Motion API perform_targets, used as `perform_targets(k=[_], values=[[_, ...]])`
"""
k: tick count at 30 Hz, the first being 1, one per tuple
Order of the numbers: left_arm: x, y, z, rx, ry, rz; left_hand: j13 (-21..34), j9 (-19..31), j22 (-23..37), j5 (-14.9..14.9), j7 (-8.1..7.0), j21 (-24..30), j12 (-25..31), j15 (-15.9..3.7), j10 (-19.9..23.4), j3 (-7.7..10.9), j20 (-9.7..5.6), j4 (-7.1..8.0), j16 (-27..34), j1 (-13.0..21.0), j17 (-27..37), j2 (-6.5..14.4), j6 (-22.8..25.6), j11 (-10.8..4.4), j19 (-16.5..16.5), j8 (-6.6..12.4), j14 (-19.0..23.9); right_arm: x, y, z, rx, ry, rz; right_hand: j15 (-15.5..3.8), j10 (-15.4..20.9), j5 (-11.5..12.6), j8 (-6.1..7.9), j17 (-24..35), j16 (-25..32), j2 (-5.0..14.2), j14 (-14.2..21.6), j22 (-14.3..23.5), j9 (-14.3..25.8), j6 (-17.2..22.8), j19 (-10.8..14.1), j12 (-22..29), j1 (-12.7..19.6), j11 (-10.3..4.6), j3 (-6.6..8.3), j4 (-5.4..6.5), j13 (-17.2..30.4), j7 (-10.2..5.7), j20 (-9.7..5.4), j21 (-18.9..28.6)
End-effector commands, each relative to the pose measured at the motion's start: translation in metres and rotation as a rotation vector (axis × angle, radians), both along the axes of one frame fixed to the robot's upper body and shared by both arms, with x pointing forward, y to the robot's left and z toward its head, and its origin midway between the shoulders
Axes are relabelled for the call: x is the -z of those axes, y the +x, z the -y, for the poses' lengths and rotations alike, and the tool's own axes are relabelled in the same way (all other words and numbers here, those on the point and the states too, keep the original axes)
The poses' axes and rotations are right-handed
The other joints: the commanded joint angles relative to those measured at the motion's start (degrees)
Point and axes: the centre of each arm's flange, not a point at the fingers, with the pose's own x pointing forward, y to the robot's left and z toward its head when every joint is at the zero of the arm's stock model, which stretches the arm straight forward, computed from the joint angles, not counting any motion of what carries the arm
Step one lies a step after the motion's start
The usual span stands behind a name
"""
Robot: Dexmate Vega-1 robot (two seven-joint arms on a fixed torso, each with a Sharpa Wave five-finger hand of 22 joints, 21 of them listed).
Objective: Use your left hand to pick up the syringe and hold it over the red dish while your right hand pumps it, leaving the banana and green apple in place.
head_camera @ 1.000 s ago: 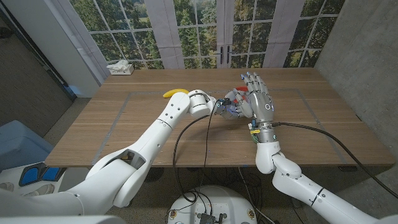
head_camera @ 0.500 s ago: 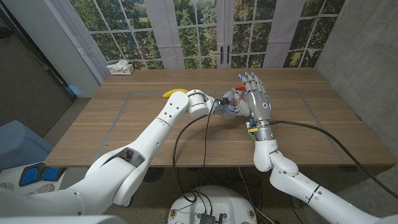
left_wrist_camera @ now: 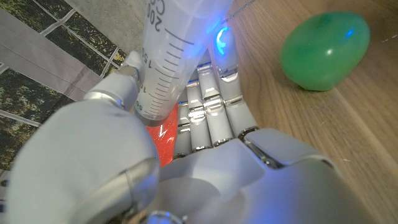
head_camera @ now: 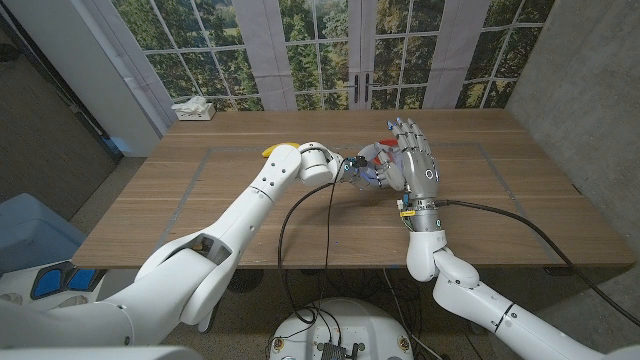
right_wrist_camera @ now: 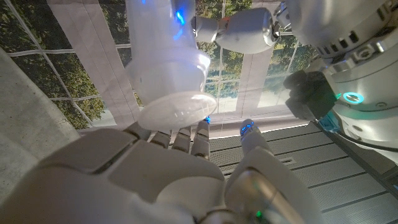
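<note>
My left hand (head_camera: 358, 168) grips a clear syringe (left_wrist_camera: 166, 55) with black scale marks, above the middle of the table. Under the barrel lies the red dish (left_wrist_camera: 163, 140), and a sliver of the dish (head_camera: 391, 144) peeks out behind my hands. My right hand (head_camera: 413, 162) stands upright beside the left hand, fingers spread, its palm facing the syringe. The syringe's flat plunger disc (right_wrist_camera: 177, 111) sits right at the right hand's (right_wrist_camera: 134, 180) palm. The green apple (left_wrist_camera: 324, 50) rests on the wood next to the left hand (left_wrist_camera: 211, 162). The banana (head_camera: 271, 150) shows partly behind my left forearm.
A tissue box (head_camera: 193, 109) stands at the table's far left corner. Black cables run from both wrists down over the table's (head_camera: 520, 190) near edge. Windows rise behind the table's far edge.
My left forearm has shifted slightly, covering more of the banana. The right hand has stayed in place at the syringe's end.
</note>
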Motion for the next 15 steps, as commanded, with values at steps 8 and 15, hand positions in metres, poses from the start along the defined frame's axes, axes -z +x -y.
perform_targets(k=[8, 15], values=[[-0.005, 0.008, -0.004, 0.009, 0.018, 0.029, 0.14, 6.54, 0.00, 0.39, -1.98, -0.12, -0.11, -18.22, 18.17, 3.85, -9.40, 2.48, 0.16, 7.00, 0.18, 7.38, 13.04, -18.37, 2.95, 3.10, 15.36, -0.001, -0.013, 0.011, -0.065, 0.051, 0.082, -4.45, 1.18, -0.07, 0.42, 0.03, 0.98, -0.45, 1.92, 0.30, 0.10, 1.45, 2.65, 0.36, -0.32, 1.37, -0.55, 0.42, 0.18, 0.19, 0.92, 0.70], [-0.008, 0.011, -0.002, 0.014, 0.030, 0.058, 0.28, 6.37, 0.00, 0.37, -2.27, -0.18, -0.15, -18.23, 17.96, 3.84, -9.42, 2.49, 0.06, 6.92, 0.16, 7.38, 13.03, -18.19, 2.85, 2.99, 15.22, -0.007, -0.015, 0.020, -0.088, 0.084, 0.110, -4.09, 1.69, -0.14, 0.49, 0.06, 1.23, -0.77, 2.53, 0.31, 0.12, 1.97, 3.21, 0.50, -1.03, 1.64, -1.05, 0.74, 0.20, 0.68, 1.15, 0.72]])
